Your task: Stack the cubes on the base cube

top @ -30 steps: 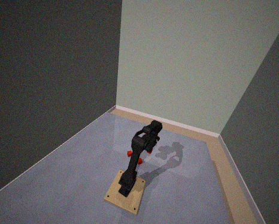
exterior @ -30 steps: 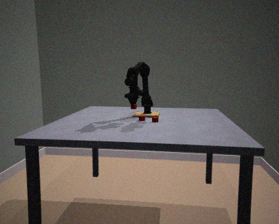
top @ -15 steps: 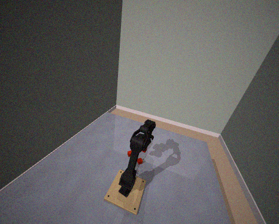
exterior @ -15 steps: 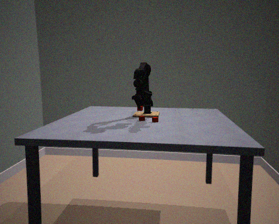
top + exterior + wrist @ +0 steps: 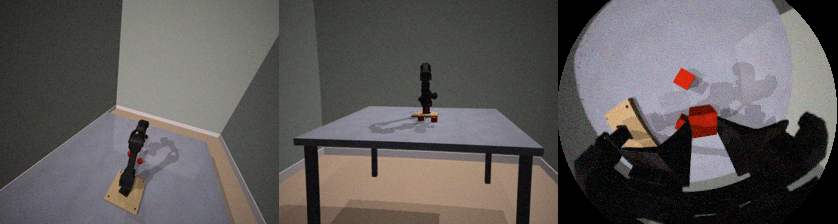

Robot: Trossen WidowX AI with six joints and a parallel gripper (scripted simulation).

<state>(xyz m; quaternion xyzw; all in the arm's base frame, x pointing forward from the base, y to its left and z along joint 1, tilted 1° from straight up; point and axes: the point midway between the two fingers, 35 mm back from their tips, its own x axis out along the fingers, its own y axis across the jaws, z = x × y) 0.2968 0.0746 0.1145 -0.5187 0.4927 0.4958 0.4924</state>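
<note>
My gripper (image 5: 702, 120) (image 5: 426, 108) is shut on a red cube (image 5: 703, 121) (image 5: 426, 109), held clear of the table. In the top view the arm hides the held cube. Two more red cubes rest apart on the table. One red cube (image 5: 139, 161) shows to the right of the arm, and another red cube (image 5: 129, 153) is partly hidden behind it. The exterior view shows a left cube (image 5: 421, 118) and a right cube (image 5: 434, 119). The wrist view shows one cube (image 5: 684, 79) above and one cube (image 5: 681, 122) partly behind the left finger. Which is the base cube I cannot tell.
The arm stands on a wooden mounting plate (image 5: 114, 194) (image 5: 434, 114) (image 5: 619, 112), close to the two resting cubes. The arm's shadow falls across the table (image 5: 75, 168) (image 5: 470, 126). Walls stand around the table.
</note>
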